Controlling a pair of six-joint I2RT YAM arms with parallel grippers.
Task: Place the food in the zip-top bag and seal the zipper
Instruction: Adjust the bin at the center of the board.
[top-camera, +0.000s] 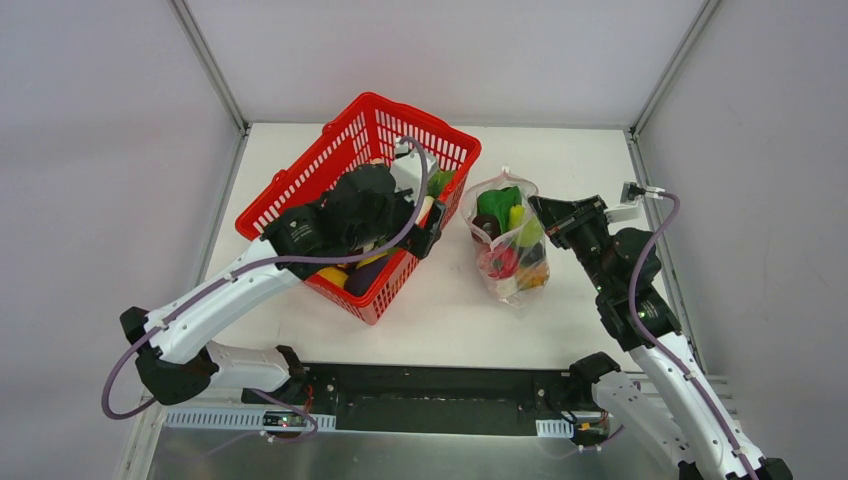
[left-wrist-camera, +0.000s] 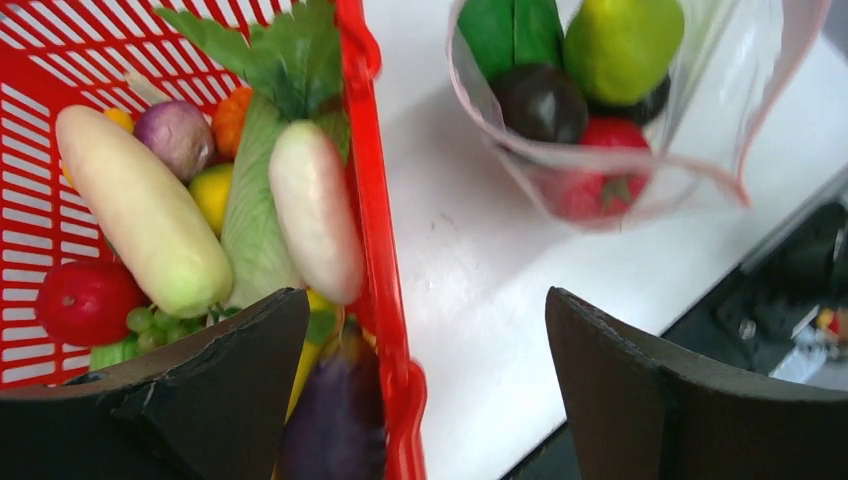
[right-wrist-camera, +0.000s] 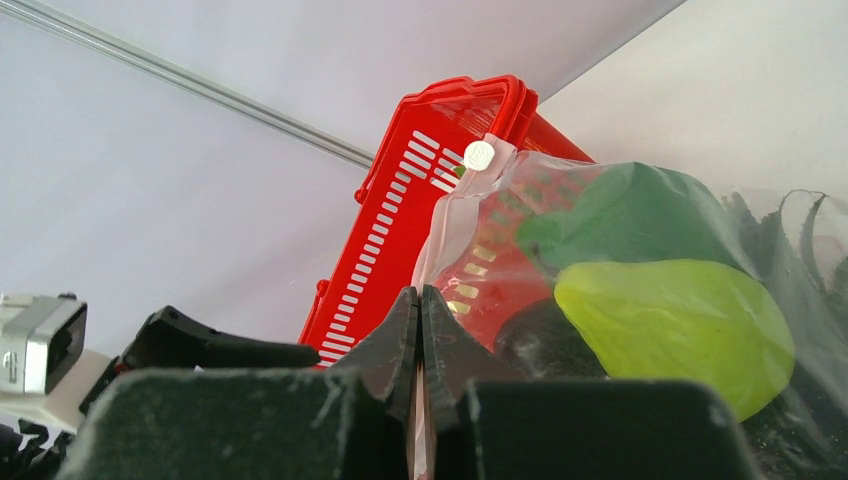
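Grey walls (top-camera: 100, 120) close in your white desk (top-camera: 440, 310). The red basket (top-camera: 300, 185) sits left. The bag (top-camera: 512, 288) lies just right of it, long axis far-to-near. Your left pincer (left-wrist-camera: 425, 310) gapes over the basket's right rim. Your right pincer (right-wrist-camera: 420, 300) is pinched on the zipper (right-wrist-camera: 445, 225). Only the left wrist view shows 2 radishes (left-wrist-camera: 150, 235) in the basket, and the right wrist view shows the white slider (right-wrist-camera: 479, 155).

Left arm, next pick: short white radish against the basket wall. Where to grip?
Take the short white radish across its middle, from above: it lies lengthwise along the red basket wall, top exposed. Left tool is open; the wall-side finger gap looks tight.
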